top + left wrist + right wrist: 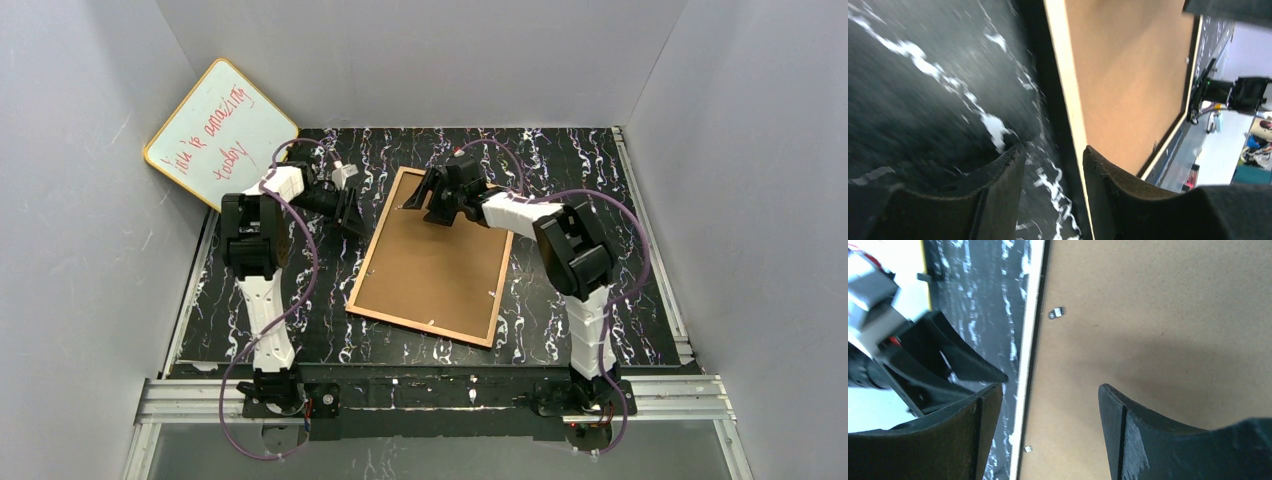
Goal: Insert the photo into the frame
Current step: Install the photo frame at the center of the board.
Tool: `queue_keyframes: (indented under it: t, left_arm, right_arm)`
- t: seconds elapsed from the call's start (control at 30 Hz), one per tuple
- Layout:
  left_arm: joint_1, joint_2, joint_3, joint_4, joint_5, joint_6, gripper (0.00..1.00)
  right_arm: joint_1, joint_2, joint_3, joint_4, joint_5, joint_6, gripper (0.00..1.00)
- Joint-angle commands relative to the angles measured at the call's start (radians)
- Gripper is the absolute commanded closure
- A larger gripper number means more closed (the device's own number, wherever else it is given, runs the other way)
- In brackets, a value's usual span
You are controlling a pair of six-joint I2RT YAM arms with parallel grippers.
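Right claw (1048, 387) wide above frame (1025, 365) edge

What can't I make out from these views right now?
- Photo: in no view; the backing panel would hide anything beneath.
- Frame front, glass: face down, hidden in every view.
- Metal tabs: too small everywhere to tell if latched.
- Left gripper touching frame rim or not: left wrist view blurred.

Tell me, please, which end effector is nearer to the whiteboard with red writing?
Left. The left end effector is beside the frame's left edge, on the whiteboard's side. The right end effector is over the frame's far left corner, farther from it.
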Motion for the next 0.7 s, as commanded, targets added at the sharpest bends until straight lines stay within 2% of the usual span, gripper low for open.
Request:
queue_keyframes:
  t: [0.0, 0.13, 0.37, 0.67]
  left_arm:
    - [-0.03, 0.066, 0.11, 0.058, 0.005, -0.126, 0.56]
    - [-0.05, 0.112, 0.144, 0.063, 0.001, -0.134, 0.62]
    - [-0.055, 0.141, 0.118, 0.069, -0.008, -0.108, 0.75]
    - [-0.057, 0.16, 0.078, 0.077, -0.017, -0.084, 0.82]
  right_arm:
    - [-0.005, 0.064, 0.106, -0.024, -0.039, -0.067, 0.23]
    - [-0.007, 0.124, 0.17, -0.03, -0.051, -0.059, 0.25]
    - [-0.009, 0.227, 0.262, -0.033, -0.067, -0.026, 0.27]
    - [-0.008, 0.333, 0.371, -0.019, -0.097, 0.043, 0.3]
